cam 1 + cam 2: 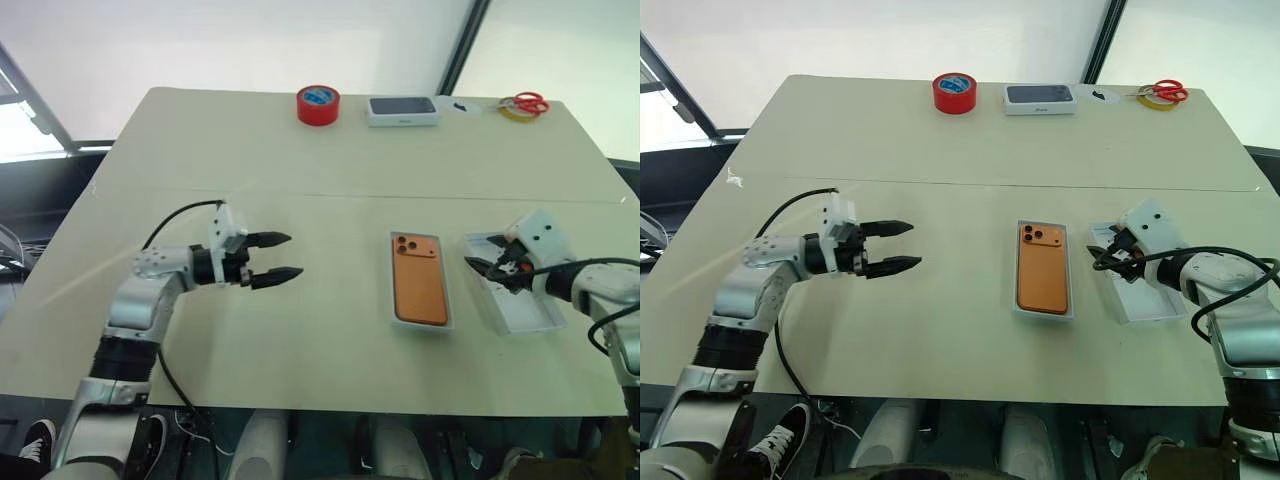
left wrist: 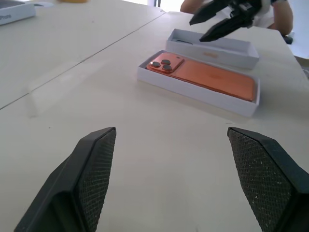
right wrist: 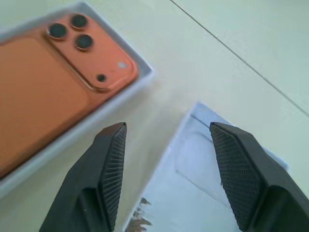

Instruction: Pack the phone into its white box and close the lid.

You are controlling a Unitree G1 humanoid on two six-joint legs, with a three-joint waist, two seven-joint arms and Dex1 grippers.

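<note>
Nearest you, your left gripper [image 1: 278, 257] hangs over bare surface [image 1: 330, 330] with fingers wide apart and empty; your right gripper [image 1: 488, 266] hovers above the lid [image 1: 520, 305], fingers spread, gripping nothing. The phone [image 1: 419, 279] already lies camera-up in the white box [image 1: 397, 320], just left of the lid, which rests inner face up; that thin cardboard looks light and easily crushed, so take it by its long walls. Room is free to the left; the right edge is close. Far back sit red tape [image 1: 318, 104], another box [image 1: 402, 110] and scissors [image 1: 525, 103], well clear.
</note>
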